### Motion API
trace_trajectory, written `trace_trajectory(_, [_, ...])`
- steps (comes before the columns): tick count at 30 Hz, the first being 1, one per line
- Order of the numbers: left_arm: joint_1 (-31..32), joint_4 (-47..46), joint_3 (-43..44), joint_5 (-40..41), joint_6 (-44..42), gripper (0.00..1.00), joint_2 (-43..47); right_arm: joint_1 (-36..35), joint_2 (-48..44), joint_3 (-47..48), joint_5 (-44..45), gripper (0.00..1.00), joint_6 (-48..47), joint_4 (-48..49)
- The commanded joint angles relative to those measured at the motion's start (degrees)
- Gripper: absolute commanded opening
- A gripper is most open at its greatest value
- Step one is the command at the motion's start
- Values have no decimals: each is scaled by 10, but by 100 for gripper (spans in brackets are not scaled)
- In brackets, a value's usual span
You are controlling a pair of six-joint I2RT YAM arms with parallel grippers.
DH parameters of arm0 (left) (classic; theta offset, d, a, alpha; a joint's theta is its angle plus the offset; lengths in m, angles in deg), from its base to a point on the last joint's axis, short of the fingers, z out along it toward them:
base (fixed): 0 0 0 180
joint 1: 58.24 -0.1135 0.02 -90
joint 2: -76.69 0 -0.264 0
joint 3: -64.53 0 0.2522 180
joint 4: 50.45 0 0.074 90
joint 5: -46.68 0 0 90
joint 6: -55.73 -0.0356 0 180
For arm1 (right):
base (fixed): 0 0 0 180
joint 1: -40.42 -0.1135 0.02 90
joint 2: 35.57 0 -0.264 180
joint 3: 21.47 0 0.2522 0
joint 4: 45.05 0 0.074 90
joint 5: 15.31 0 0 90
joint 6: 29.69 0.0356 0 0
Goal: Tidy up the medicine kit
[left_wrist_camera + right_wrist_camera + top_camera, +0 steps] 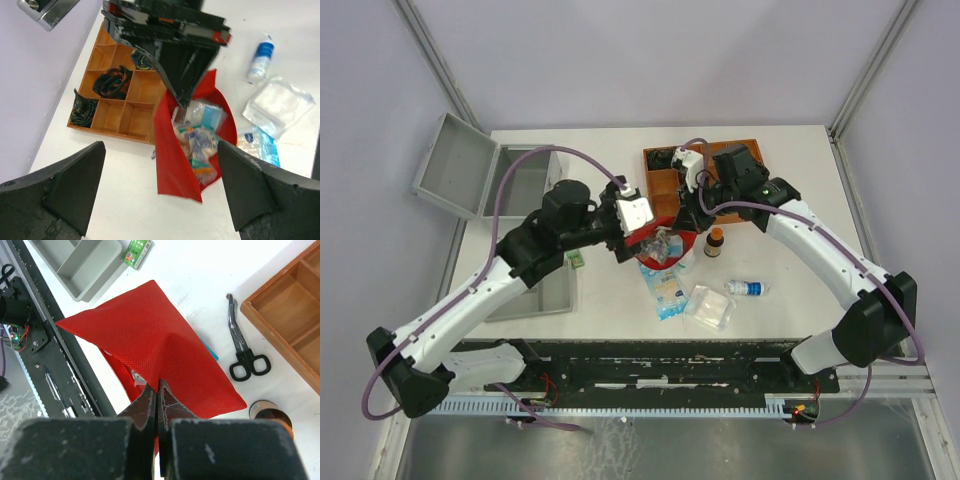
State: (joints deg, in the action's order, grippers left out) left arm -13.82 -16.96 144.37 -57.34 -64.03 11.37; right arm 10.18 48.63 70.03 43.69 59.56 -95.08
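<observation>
The medicine kit (525, 180) is a grey metal case at the table's far left, its lid (455, 165) swung open. A red pouch (665, 238) hangs mid-table, pinched at its upper fabric by my right gripper (686, 212), which is shut on it (159, 385). The red pouch (175, 150) gapes open toward the left wrist camera, with several wrapped packets (200, 142) inside. My left gripper (160, 200) is open just in front of the pouch mouth, with nothing between its fingers (75, 190). From above, the left gripper (640, 238) sits at the pouch's left side.
A brown wooden compartment tray (665, 185) at the back holds black items. Black scissors (245, 350) lie beside it. A brown bottle (714, 242), a white-blue bottle (748, 288), a gauze packet (708, 308) and a blue packet (670, 292) lie near the pouch. A grey insert tray (535, 290) sits left.
</observation>
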Motion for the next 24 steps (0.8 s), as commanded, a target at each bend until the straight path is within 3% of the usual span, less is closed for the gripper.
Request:
trace_trajectory(1, [-28, 87, -10, -132, -117, 99, 52, 12, -20, 25, -50, 1, -14, -20])
trace_trajectory(6, [-39, 180, -30, -141, -260, 99, 65, 25, -35, 28, -95, 0, -16, -46])
trace_trajectory(13, [-39, 180, -109, -148, -373, 99, 68, 48, -39, 32, -154, 0, 1, -68])
trace_trajectory(19, [-39, 77, -151, -160, -335, 95, 69, 57, -40, 27, -182, 1, 4, -73])
trace_trajectory(24, [-39, 35, -156, -196, -292, 74, 59, 59, -44, 21, -185, 0, 9, -66])
